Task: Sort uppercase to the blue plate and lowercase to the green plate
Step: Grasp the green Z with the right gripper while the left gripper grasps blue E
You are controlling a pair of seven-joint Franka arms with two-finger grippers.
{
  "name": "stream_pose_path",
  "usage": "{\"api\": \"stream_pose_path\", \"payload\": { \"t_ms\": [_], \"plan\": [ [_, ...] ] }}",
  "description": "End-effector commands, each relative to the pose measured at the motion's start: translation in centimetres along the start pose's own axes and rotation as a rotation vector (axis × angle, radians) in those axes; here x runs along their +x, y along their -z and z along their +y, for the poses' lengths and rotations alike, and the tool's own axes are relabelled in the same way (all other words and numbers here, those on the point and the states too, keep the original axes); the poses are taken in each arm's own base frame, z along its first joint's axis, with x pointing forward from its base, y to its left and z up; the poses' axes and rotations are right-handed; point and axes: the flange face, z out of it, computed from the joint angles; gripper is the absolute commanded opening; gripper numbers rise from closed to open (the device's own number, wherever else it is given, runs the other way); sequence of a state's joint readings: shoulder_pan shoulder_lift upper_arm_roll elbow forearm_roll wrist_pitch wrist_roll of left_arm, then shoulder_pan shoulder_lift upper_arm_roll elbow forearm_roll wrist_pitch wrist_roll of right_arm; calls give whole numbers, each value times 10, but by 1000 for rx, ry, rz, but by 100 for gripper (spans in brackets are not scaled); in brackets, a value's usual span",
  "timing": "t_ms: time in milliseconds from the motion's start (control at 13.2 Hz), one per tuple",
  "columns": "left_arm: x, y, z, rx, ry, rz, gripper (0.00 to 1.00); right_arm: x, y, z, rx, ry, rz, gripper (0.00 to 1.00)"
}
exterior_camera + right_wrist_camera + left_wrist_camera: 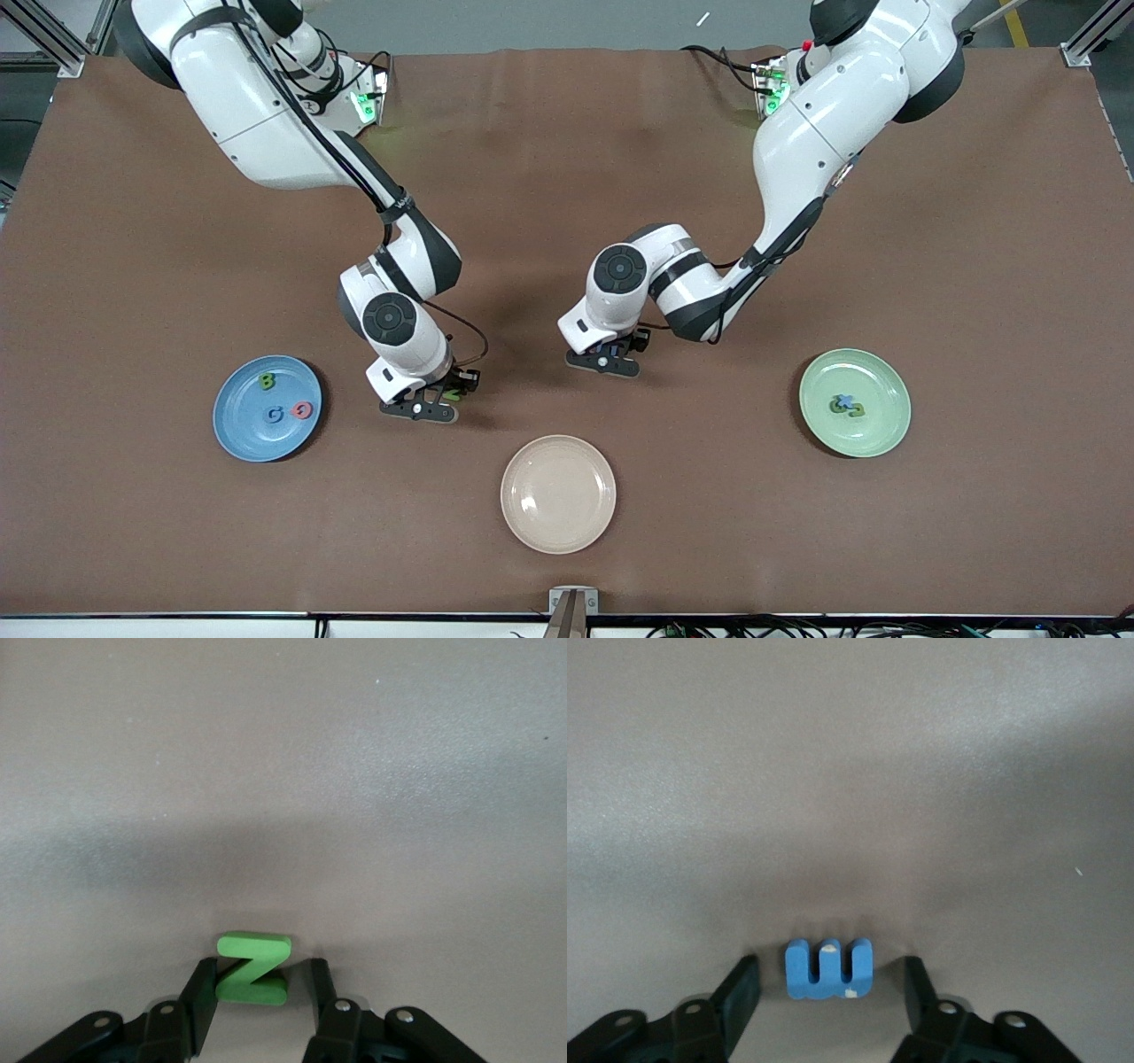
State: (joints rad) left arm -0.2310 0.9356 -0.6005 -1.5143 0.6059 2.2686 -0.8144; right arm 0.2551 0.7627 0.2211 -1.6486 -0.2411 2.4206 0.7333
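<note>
blue plate (232, 434) at the right arm's end holds green B (267, 382), blue G (275, 414) and pinkish-red round letter (303, 409); right gripper (423, 409) is down at the table beside it, jaws apart astride the green N (253, 969), one finger about touching, a gap at the other (not clamped, I judge); cream plate (518, 523) sits nearest the camera; left gripper (605, 361) is low, spread wide around the blue m (829, 968), clear gaps both sides; green plate (895, 425) at the left arm's end holds blue x (849, 400) plus green pieces (837, 407) too small to read; from the front the left wrist hides its letter, a bit of the green N shows.
</note>
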Motion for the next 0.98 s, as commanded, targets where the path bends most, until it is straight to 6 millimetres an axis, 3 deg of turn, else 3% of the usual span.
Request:
{"api": "stream_pose_path", "payload": {
  "t_ms": [0, 151, 378, 529, 756, 907],
  "plan": [
    [4, -8, 7, -1, -21, 15, 53, 3, -5, -2, -7, -4, 17, 49],
    [5, -7, 6, -3, 15, 11, 6, 4, -4, -2, -6, -2, 18, 31],
    [16, 3, -10, 5, 52, 36, 2, 18, 11, 3, -2, 2, 35, 5],
    [31, 21, -39, 17, 87, 55, 0, 35, 27, 18, -36, 32, 11, 3],
    [42, 49, -70, 53, 135, 64, 0, 70, 60, 81, -91, 168, -79, 4],
    [55, 68, -107, 83, 175, 68, 0, 84, 76, 122, -104, 279, -105, 6]
  ]
}}
